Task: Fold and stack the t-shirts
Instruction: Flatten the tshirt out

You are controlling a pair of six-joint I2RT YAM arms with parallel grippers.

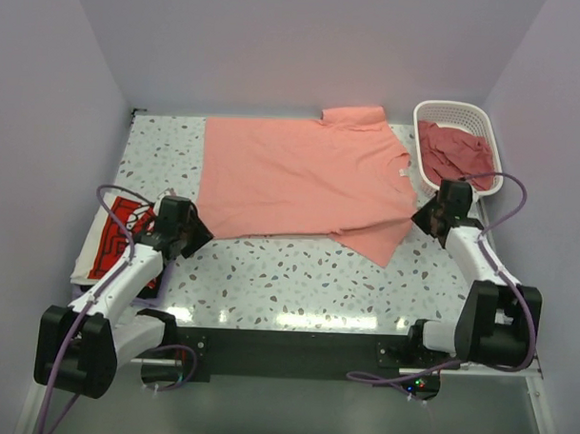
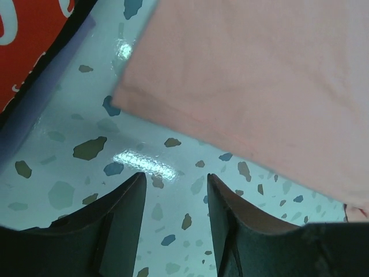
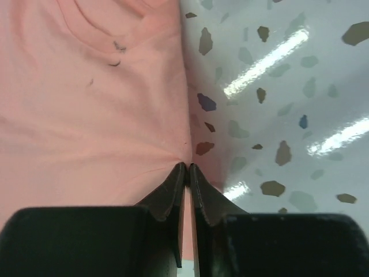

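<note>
A salmon-pink t-shirt [image 1: 301, 175] lies spread flat on the speckled table, collar toward the right. My right gripper [image 1: 425, 218] is shut on its right edge near the shoulder; in the right wrist view the fingertips [image 3: 188, 168] pinch the pink cloth [image 3: 92, 104] at its hem. My left gripper [image 1: 192, 235] is open and empty just off the shirt's lower left corner; in the left wrist view its fingers [image 2: 135, 190] stand apart over bare table, the pink corner [image 2: 248, 81] just ahead. A folded white t-shirt with red-and-black print [image 1: 118, 235] lies at the left edge.
A white slatted basket [image 1: 462, 114] at the back right holds a crumpled darker pink-red garment [image 1: 449, 151]. The printed shirt's red panel shows in the left wrist view [image 2: 29, 40]. Walls enclose the table on three sides.
</note>
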